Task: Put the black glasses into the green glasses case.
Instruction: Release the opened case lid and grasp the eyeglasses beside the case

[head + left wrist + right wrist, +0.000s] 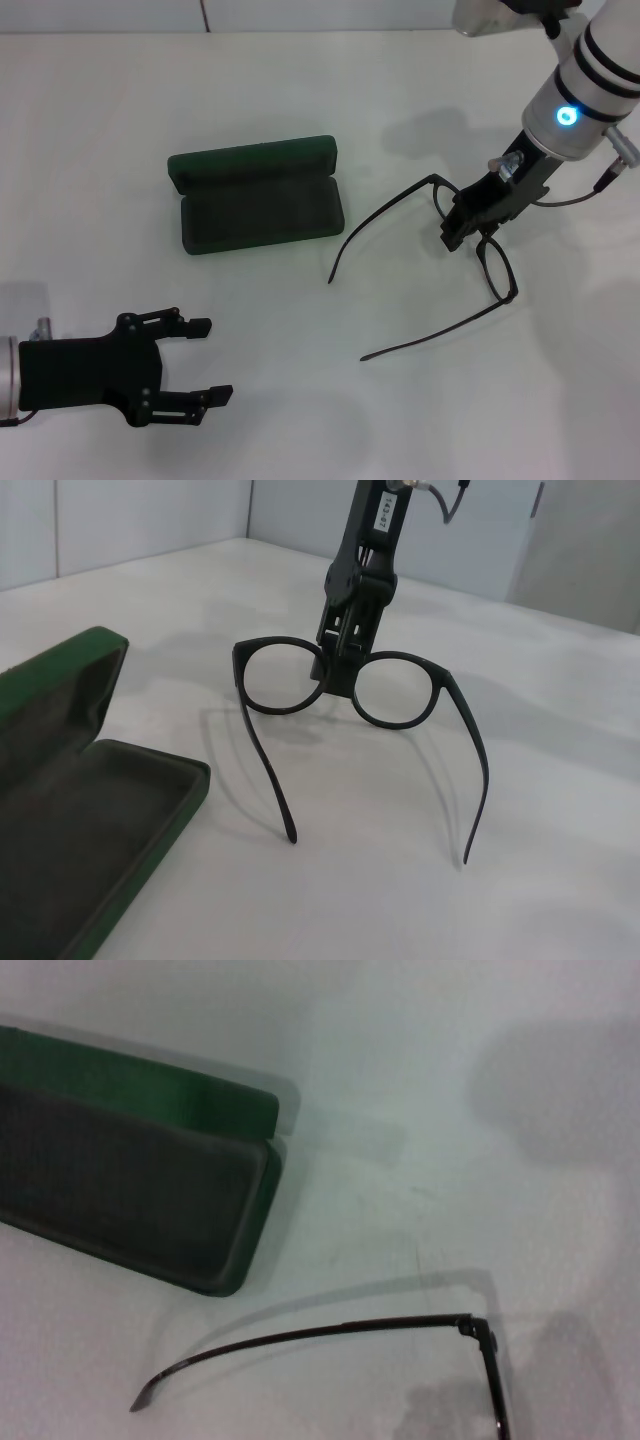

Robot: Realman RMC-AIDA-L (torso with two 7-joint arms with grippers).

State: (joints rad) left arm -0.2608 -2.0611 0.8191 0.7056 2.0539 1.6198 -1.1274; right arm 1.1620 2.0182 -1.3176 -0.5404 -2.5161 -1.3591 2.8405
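Head view, taken from the robot's left across to its right: the left gripper (200, 358) hangs low near the front edge of the white table (90, 120), fingers spread wide with nothing between them, well apart from the work. Further in and toward the middle lies the green glasses case (255, 195), hinged open, its lid standing along the far side and the dark lined tray facing up, with nothing in it. Right of the case, separated by a strip of bare table, are the black glasses (497, 277), temples unfolded and pointing back toward the case and the near edge.

The right gripper (468, 225) comes down on the frame at the bridge, between the two lenses; the left wrist view shows its narrow jaws closed on that bridge, with the front of the frame standing upright and the temple tips low, probably resting on the table, though contact is hard to confirm.

These glasses will likely handle as very light and springy: thin rims, slender temples that flex and could snag on the case wall. The lenses look scratchable and slick, so the bridge seems the sound place to grip, stiff and central. With temples open, the frame appears wider than the tray, so lowering it in flat may need care
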